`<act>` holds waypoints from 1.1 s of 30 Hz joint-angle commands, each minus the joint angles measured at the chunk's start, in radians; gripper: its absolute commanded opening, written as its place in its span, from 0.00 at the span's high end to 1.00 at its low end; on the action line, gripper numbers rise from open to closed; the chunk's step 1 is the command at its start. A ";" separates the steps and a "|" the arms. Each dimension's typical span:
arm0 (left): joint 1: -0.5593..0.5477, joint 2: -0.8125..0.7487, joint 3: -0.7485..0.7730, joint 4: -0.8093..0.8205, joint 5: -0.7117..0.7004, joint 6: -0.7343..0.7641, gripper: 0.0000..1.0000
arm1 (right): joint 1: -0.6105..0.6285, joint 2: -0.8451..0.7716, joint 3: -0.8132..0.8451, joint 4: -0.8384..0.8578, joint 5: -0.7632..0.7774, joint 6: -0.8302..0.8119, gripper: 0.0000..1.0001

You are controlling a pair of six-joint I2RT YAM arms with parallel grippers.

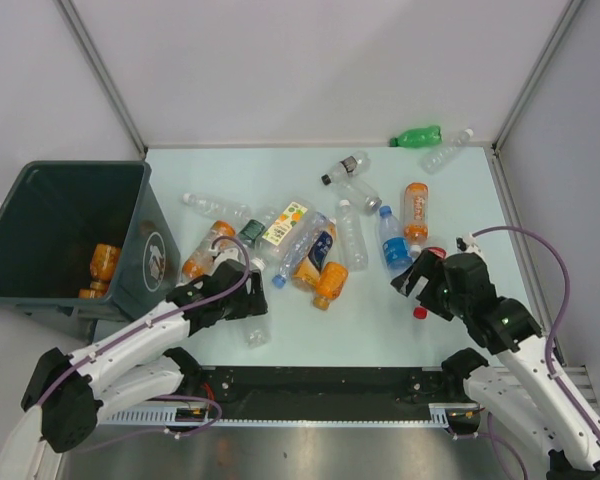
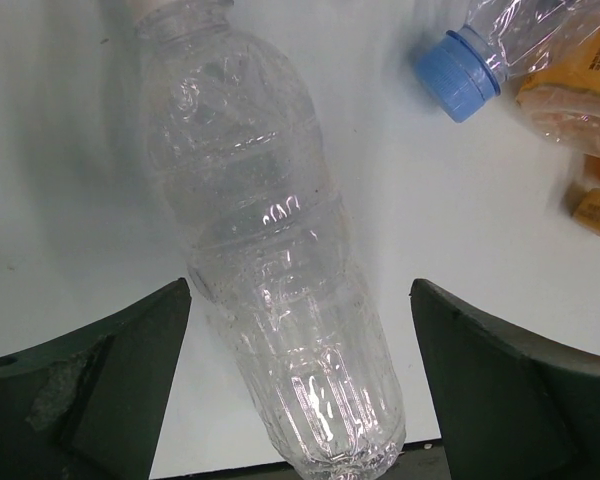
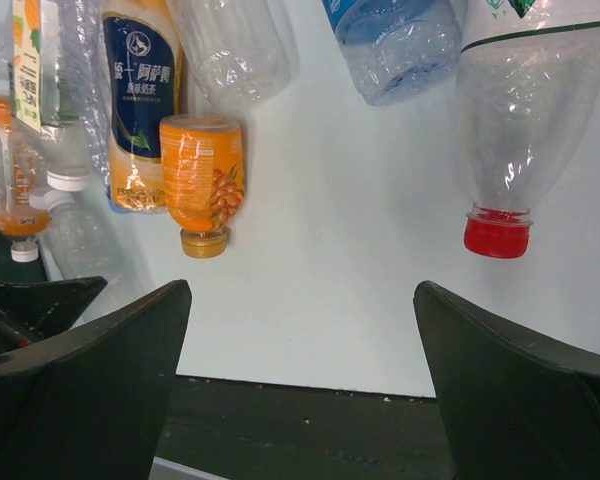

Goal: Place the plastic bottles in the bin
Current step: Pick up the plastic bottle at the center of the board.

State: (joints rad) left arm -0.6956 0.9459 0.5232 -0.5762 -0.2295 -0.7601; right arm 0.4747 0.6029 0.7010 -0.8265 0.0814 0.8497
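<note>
Plastic bottles [image 1: 320,250] lie scattered across the pale table [image 1: 370,325], most of them heaped near its middle, with a green bottle [image 1: 416,136] and a clear one beside it at the far edge. The bin [image 1: 80,167] stands at the table's left side, its white emblem [image 1: 152,262] on the wall nearest the heap. An orange bottle [image 1: 103,260] lies inside it, with another just beside it.

The left fingers [image 2: 120,380] are spread wide on either side of a crumpled clear bottle [image 2: 280,260], which lies on the table with its base toward the wrist. A gap shows on each side, so nothing is gripped. A blue-capped bottle [image 2: 458,75] lies just beyond, to the right.

The right fingers [image 3: 100,370] stand fully apart and hold nothing. Ahead of them lie a red-capped clear bottle [image 3: 510,130] and a small orange bottle [image 3: 202,175] with a gold cap, well apart from each other, caps toward the wrist.
</note>
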 commanded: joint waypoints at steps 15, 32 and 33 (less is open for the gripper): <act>-0.005 -0.019 -0.048 0.033 0.016 -0.038 0.53 | 0.005 -0.072 0.000 -0.083 0.014 0.008 0.00; -0.007 -0.115 0.239 -0.240 -0.065 0.033 0.63 | 0.005 -0.141 0.000 -0.109 0.035 -0.029 0.00; -0.007 -0.113 0.254 -0.260 -0.073 0.041 0.63 | 0.004 -0.141 0.002 -0.109 0.037 -0.032 0.00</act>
State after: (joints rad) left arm -0.6968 0.8307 0.6937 -0.7670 -0.2607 -0.7589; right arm 0.4759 0.4786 0.7010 -0.9302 0.1001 0.8402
